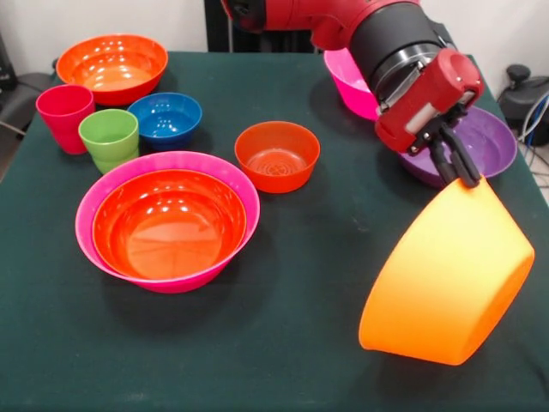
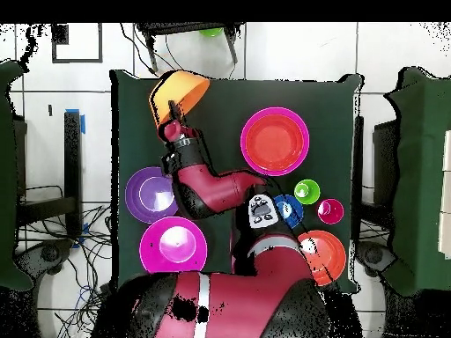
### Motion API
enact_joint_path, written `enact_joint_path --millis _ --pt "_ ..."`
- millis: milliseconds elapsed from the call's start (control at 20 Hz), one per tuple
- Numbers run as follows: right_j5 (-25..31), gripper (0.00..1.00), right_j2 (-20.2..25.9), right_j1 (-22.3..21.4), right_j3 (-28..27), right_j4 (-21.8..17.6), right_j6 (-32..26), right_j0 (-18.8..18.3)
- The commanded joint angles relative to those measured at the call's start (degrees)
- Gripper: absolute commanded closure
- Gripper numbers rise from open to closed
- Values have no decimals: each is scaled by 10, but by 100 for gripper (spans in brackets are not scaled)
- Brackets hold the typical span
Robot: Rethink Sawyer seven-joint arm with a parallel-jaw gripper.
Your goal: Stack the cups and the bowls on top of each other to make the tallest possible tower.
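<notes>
Bright, even light from above puts white glare spots on the glossy nested bowls (image 1: 167, 219), soft shadows lie beside the cups (image 1: 87, 124) on the dark table (image 1: 300, 283), and the front view is sharp throughout.

The red and black arm (image 1: 377, 34) is reaching down at a slant, its red wrist block tilting outward. The claw (image 1: 459, 167) is pinching the rim of the light orange bowl (image 1: 450, 275), which is hanging tilted below it, off the counter.
</notes>
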Motion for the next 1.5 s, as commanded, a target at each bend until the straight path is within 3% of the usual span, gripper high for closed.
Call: enact_joint_path --millis 50,300,550,1200,1500 --pt "-13 100 4 47 19 44 -8 32" --pt "-13 100 -5 43 24 71 -6 50" --pt "21 100 -13 3 37 80 8 65" --pt "97 100 3 -75 49 47 45 52" --pt "66 100 12 -35 27 42 43 43"
